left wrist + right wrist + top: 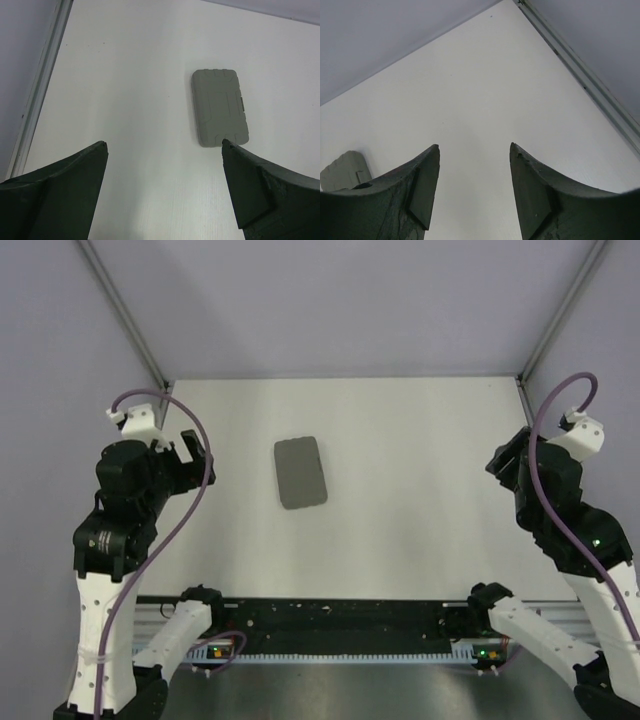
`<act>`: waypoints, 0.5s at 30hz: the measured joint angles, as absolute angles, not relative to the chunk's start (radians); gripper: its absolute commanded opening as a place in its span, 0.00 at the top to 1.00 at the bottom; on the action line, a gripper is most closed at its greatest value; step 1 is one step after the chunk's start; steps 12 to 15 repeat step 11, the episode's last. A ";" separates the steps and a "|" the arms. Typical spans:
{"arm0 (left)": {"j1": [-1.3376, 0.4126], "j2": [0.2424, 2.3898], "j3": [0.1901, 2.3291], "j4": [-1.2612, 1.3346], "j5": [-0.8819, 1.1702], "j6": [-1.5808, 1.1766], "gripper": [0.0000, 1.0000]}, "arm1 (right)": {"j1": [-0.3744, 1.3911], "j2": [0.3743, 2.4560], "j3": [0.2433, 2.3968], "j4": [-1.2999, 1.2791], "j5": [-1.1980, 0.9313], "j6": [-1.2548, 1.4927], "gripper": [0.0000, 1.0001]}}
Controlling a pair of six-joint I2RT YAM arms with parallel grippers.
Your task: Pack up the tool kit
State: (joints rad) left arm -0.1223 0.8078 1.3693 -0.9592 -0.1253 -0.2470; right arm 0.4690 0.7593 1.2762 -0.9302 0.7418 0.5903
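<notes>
Two grippers, and neither one is gripping anything right now. The left gripper [164,143] is hanging over the table [420,500] with its jaws spread wide and only bare white surface showing in the gap. The right gripper [475,145] is also sitting released, its jaws a bit narrower than the left's but clearly parted, with nothing between them. Moving outward, the grey case [300,472] is lying flat and closed on the table, ribbed lid facing up. Its long side is running roughly away from the arms, tilted just a little. From overhead it's sitting left of centre, near the left gripper but not touching it, with a strip of table between them, and well apart from the right arm. In the left wrist view the case's near corner is lining up right above one fingertip, and a small latch-looking tab is showing on its right edge. The right wrist camera is only catching a corner of it, peeking out behind its left finger. A metal rail [42,85] is running along the table edge past the left gripper, and pale lavender walls [330,300] are closing in the back and sides. Purple cables [180,510] are looping off both wrists.
</notes>
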 measured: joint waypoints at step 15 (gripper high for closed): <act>-0.122 0.808 1.367 -0.959 -0.095 -0.223 0.01 | 0.469 0.768 1.220 -0.941 0.753 0.604 0.43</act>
